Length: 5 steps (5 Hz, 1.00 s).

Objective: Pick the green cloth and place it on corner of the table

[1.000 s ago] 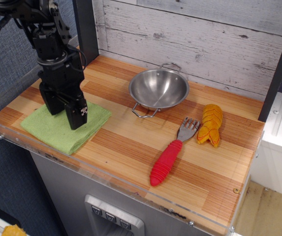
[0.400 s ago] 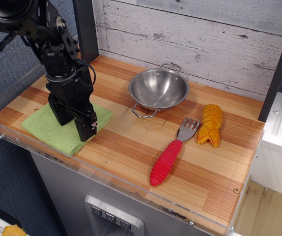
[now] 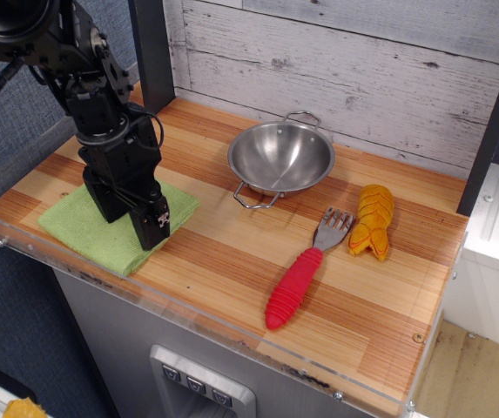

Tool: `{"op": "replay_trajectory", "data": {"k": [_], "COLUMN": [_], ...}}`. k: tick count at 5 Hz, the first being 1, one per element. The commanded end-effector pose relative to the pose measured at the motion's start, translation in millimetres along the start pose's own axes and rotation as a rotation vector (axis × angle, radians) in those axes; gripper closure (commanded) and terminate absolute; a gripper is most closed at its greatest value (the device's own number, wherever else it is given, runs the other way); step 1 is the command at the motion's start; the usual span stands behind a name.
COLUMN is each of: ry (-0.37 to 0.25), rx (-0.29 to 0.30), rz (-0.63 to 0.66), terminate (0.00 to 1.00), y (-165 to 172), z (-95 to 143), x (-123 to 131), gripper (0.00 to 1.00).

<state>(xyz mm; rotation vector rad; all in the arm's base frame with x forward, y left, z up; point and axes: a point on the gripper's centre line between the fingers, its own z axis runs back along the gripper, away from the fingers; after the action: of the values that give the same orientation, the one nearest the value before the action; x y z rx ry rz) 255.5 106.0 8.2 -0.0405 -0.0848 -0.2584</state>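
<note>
The green cloth (image 3: 84,228) lies flat and folded at the front left corner of the wooden table (image 3: 232,252), close to the clear acrylic rim. My black gripper (image 3: 130,219) points down over the cloth's right half. Its two fingers stand apart, and the right fingertip (image 3: 154,233) is at the cloth's right edge. Nothing is held between them. The arm hides the middle of the cloth.
A steel bowl (image 3: 281,157) stands at the back centre. A fork with a red handle (image 3: 294,286) and a yellow toy corn (image 3: 373,222) lie to the right. A black upright post (image 3: 151,52) stands at the back left corner, and a white plank wall runs behind.
My gripper has moved a little to the right and toward the front over the cloth. The cloth has stayed flat in the same place.
</note>
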Motion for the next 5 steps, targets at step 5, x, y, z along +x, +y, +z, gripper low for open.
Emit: {"op": "replay_trajectory", "data": {"k": [5], "ry": [-0.069], "rx": [-0.052], "rz": [-0.154], "terminate": [0.00], "y": [7], "z": [-13], "x": [135], "gripper": [0.00]}}
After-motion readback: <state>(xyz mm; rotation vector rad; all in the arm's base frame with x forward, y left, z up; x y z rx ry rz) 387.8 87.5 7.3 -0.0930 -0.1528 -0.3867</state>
